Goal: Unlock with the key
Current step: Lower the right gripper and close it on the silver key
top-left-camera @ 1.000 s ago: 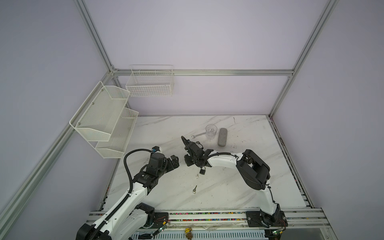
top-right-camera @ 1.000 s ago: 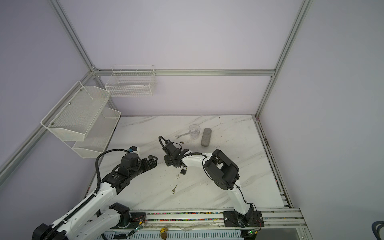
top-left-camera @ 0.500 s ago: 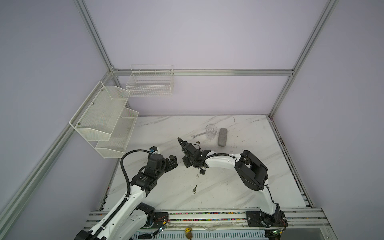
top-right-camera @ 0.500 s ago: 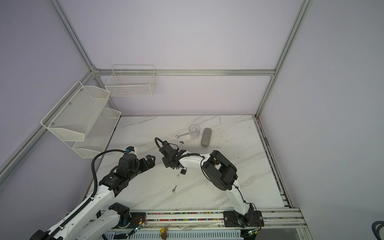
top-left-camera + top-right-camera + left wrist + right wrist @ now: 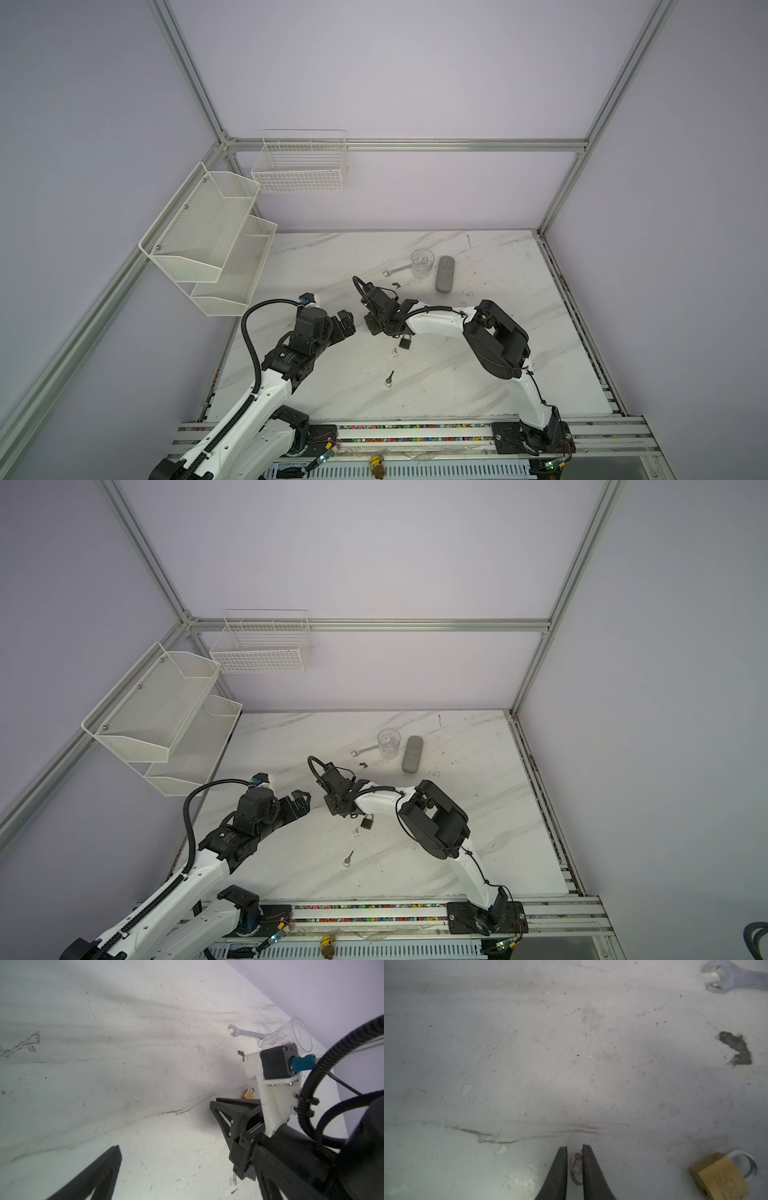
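A brass padlock (image 5: 720,1177) lies on the marble table (image 5: 478,374), just right of my right gripper (image 5: 574,1150); it looks dark in both top views (image 5: 405,342) (image 5: 366,821). The right gripper (image 5: 375,329) is low over the table, its jaws closed to a narrow slit with a small silver key and its ring (image 5: 576,1164) between the pads. Another key (image 5: 389,378) (image 5: 348,858) lies loose nearer the front edge. My left gripper (image 5: 345,322) (image 5: 300,802) hovers wide open and empty, left of the right gripper. The left wrist view shows the padlock (image 5: 248,1094) behind the right gripper.
A wrench (image 5: 397,271), a clear cup (image 5: 422,262) and a grey block (image 5: 444,273) sit at the back of the table. A dark chip (image 5: 736,1048) marks the marble. White mesh shelves (image 5: 208,237) and a wire basket (image 5: 299,166) hang on the left and back walls.
The right gripper's jaws have narrowed around the small key and it has turned slightly. The left arm edged a little left. The padlock and the loose key stayed put.
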Robot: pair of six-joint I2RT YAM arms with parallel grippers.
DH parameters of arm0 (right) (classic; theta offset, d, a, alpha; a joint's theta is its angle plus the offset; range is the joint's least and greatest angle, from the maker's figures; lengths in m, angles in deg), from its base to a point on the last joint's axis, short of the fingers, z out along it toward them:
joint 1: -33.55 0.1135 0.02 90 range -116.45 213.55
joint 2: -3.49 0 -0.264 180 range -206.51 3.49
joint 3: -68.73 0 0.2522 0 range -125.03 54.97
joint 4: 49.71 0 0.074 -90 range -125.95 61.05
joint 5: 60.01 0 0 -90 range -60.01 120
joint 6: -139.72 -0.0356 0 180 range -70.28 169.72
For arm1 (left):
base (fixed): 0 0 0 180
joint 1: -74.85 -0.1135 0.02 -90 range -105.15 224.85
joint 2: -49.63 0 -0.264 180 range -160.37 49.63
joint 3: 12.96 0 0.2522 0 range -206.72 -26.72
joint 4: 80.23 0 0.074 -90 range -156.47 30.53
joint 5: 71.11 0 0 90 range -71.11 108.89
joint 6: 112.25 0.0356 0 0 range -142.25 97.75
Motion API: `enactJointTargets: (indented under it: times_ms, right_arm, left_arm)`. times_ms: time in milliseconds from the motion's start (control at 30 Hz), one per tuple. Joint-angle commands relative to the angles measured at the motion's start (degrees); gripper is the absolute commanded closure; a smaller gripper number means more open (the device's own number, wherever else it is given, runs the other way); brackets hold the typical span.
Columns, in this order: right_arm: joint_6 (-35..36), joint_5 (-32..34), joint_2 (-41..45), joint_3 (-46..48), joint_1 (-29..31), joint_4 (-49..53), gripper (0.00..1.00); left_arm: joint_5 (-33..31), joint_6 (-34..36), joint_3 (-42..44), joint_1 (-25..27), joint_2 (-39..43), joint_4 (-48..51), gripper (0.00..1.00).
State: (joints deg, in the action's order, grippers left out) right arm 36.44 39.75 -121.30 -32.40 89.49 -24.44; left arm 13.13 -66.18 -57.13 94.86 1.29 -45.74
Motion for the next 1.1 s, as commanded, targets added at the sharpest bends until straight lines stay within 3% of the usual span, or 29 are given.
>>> enactJointTargets:
  times_ms: [0,667,1067]
  right_arm:
    - [0.45,1.92,-0.64,-0.3,0.25,2.93,0.81]
    - [0.79,2.43,1.3,0.45,0.26,1.35,0.99]
    - [-1.0,-1.85,8.17,3.75,-0.71,-1.98,1.0]
  left_arm:
    - [-0.66,-0.02,-3.51,0.02,0.13,-0.47,0.0]
    - [-0.41,-0.29,-3.16,0.02,0.15,-0.73,0.0]
    - [-0.13,-0.05,-3.53,-0.13,0.97,-0.6,0.0]
